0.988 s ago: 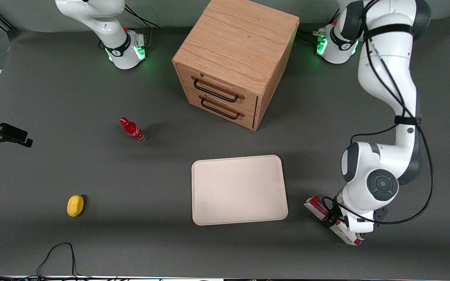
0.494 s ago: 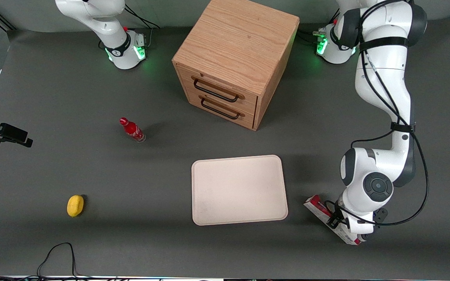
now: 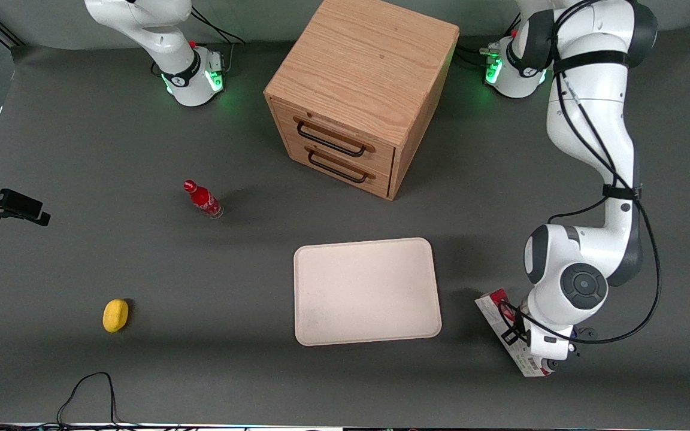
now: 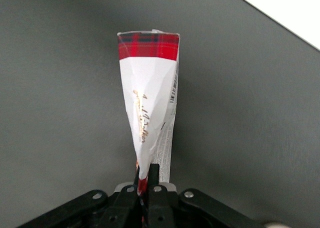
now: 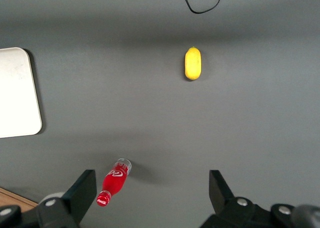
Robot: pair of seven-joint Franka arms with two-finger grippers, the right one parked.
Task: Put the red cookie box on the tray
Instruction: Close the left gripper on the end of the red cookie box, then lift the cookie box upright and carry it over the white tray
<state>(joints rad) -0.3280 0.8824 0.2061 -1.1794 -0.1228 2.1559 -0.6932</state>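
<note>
**Cookie box gripped near the tray, ready to carry**

Cookie box (image 3: pixel 510 332) sits beside the tray (image 3: pixel 367 291), toward the working arm's end of the table, with a strip of bare table between them. The gripper (image 4: pixel 148 180) is on it, fingers pinched nearly together on the narrow edge of the carton, so the box is held.

It looks like a light, thin cardboard carton: stiff along its length but easy to dent across its flat faces. Because it is long and slim, a grip near one end would probably let it swing or droop, so a hold close to the middle should keep it level. The glossy print may be a little slippery, and a hard squeeze could crush what is inside.

From the front, the arm's wrist covers one side of the box, leaving its length visible, and part of the fingers can be seen. The wrist camera shows them closed on the carton, with the red end pointing away and a pale corner of the tray (image 4: pixel 295 7) close by.
</note>
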